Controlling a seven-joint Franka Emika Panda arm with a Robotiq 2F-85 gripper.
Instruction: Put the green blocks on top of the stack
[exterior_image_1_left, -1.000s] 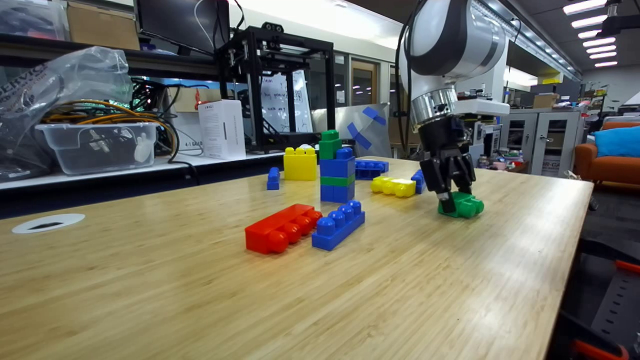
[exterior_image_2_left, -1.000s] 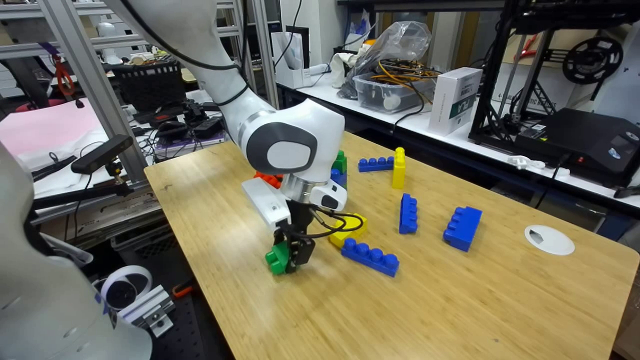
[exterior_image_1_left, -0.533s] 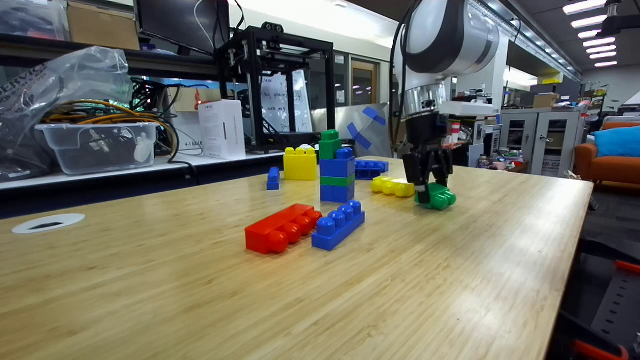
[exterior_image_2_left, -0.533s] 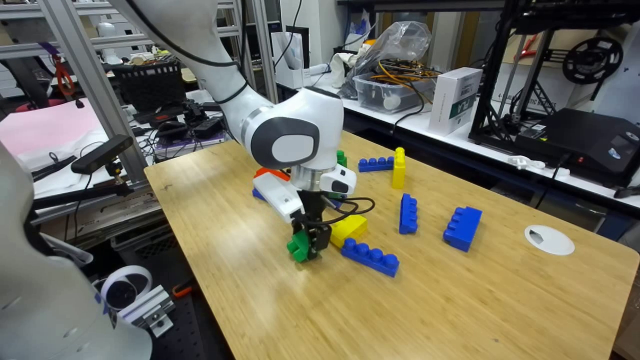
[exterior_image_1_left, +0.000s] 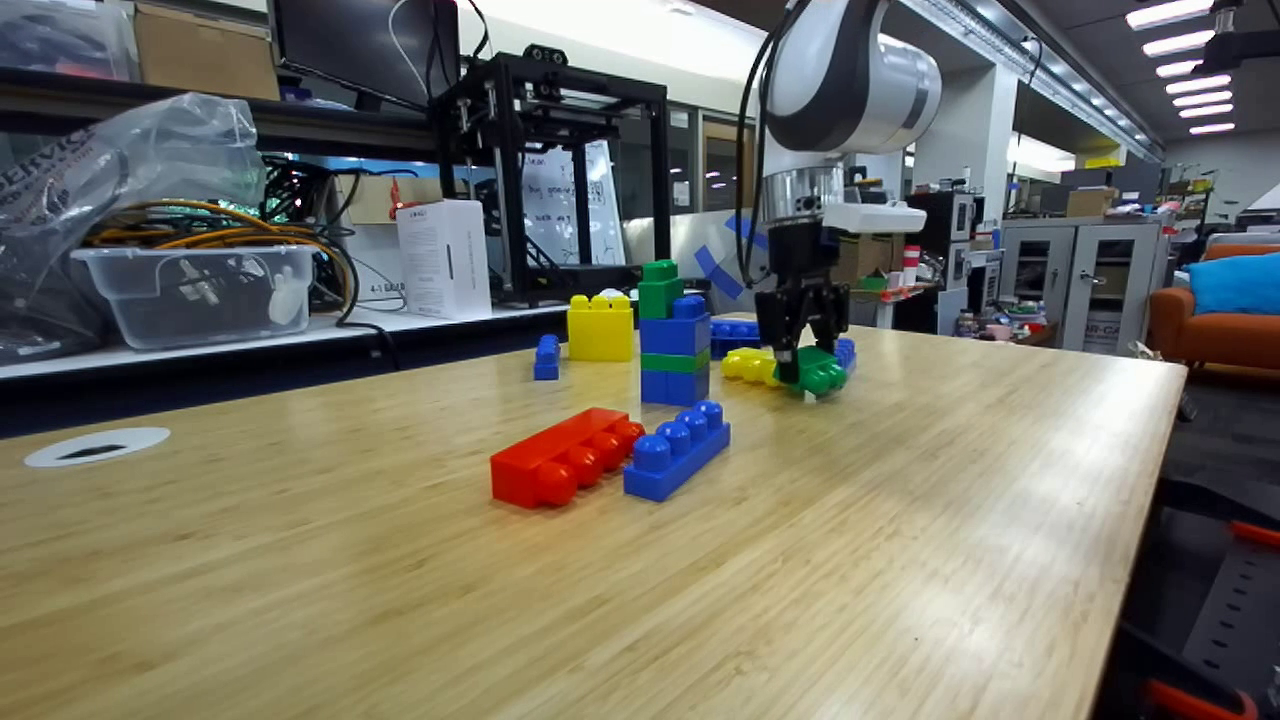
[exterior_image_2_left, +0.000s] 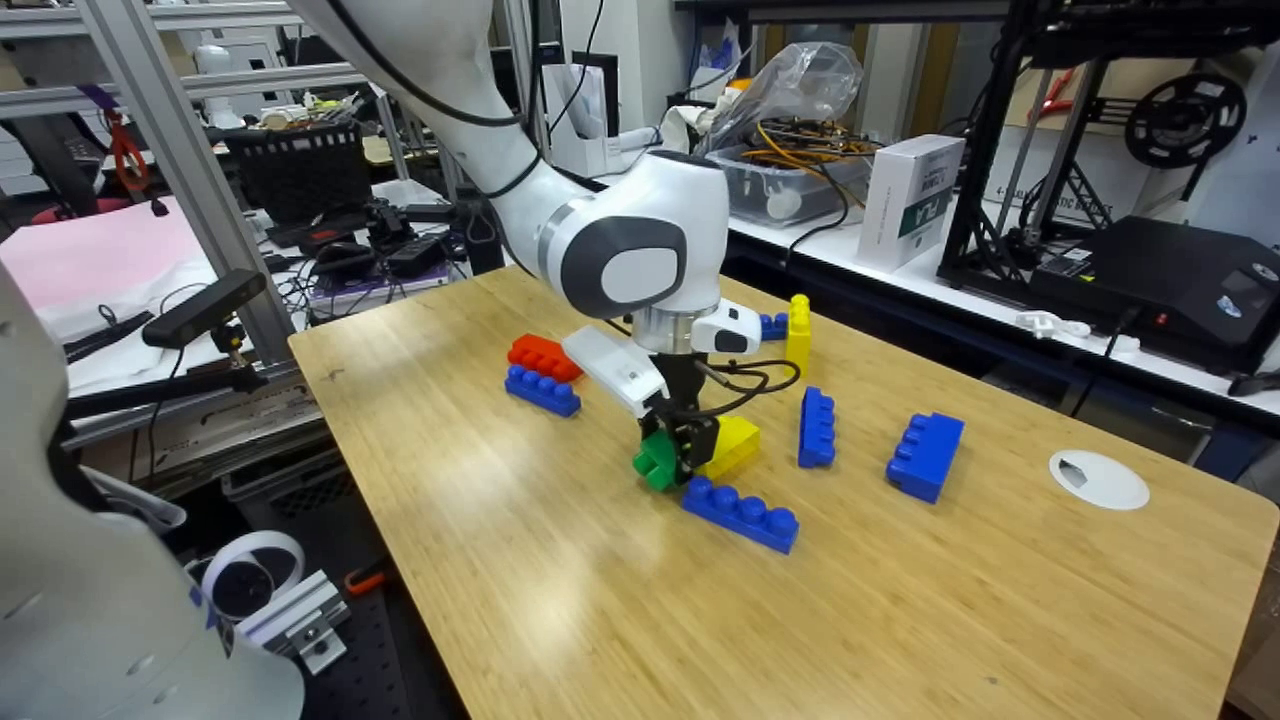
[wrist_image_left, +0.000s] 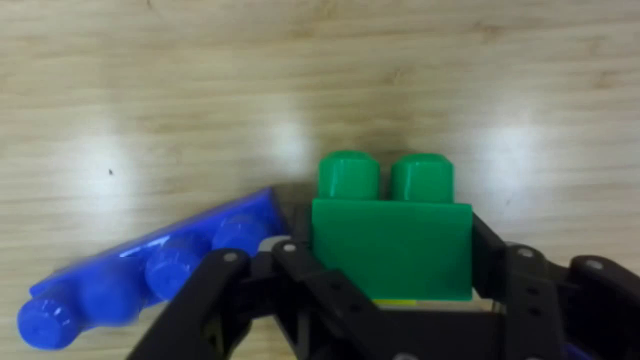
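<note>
My gripper (wrist_image_left: 392, 245) is shut on a green block (wrist_image_left: 392, 252), with a finger against each side and its two studs pointing away from the palm in the wrist view. In both exterior views this green block (exterior_image_1_left: 822, 372) (exterior_image_2_left: 656, 462) is low over the table; whether it touches the wood I cannot tell. The stack (exterior_image_1_left: 675, 378) stands upright, left of the gripper in an exterior view: blue bricks with a thin green layer between them. A small green block (exterior_image_1_left: 658, 297) sits on its top, beside a bare blue stud. The arm hides the stack in an exterior view (exterior_image_2_left: 640, 270).
A yellow brick (exterior_image_2_left: 735, 446) lies right beside the gripper, and a long blue brick (exterior_image_2_left: 742, 514) close by. Flat red (exterior_image_1_left: 560, 460) and blue bricks (exterior_image_1_left: 678, 455) lie in front of the stack. A chunky yellow block (exterior_image_1_left: 600, 330) and more blue bricks (exterior_image_2_left: 817, 428) stand farther off.
My gripper has carried the green block across the table, closer to the stack and up against the yellow brick's area. The yellow brick has shifted slightly. The stack has not moved.
</note>
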